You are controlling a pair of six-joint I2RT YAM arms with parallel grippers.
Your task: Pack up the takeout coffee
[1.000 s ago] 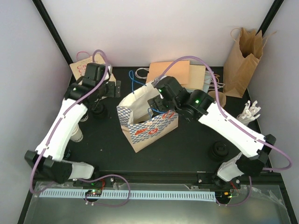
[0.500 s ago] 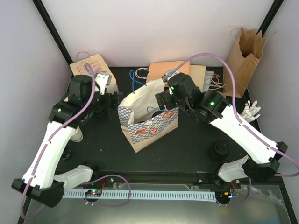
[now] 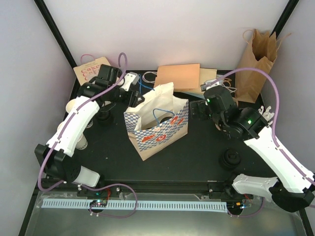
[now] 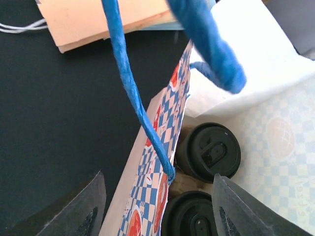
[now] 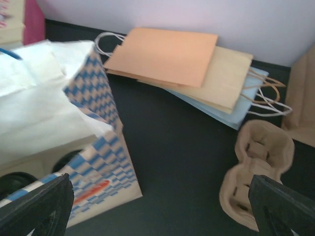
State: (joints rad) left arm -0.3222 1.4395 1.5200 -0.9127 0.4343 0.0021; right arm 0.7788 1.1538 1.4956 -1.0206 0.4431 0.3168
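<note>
- At the middle of the tabletop (image 3: 206, 147), a checkered bag (image 3: 160, 132) is stood upright.
- The left gripper (image 4: 157, 179) is held over its rim, fingers spread, the blue handle (image 4: 130, 83) passing unclamped between them.
- The right gripper (image 5: 161, 184) is spread wide, empty.
- Two black-lidded cups (image 4: 209, 152) are seen inside the bag.

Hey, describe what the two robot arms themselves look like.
The left arm and right arm have white shells with black joints. A purple cable loops along each. Small green lights glow on the right arm. The gripper fingers are dark and wedge-shaped.
</note>
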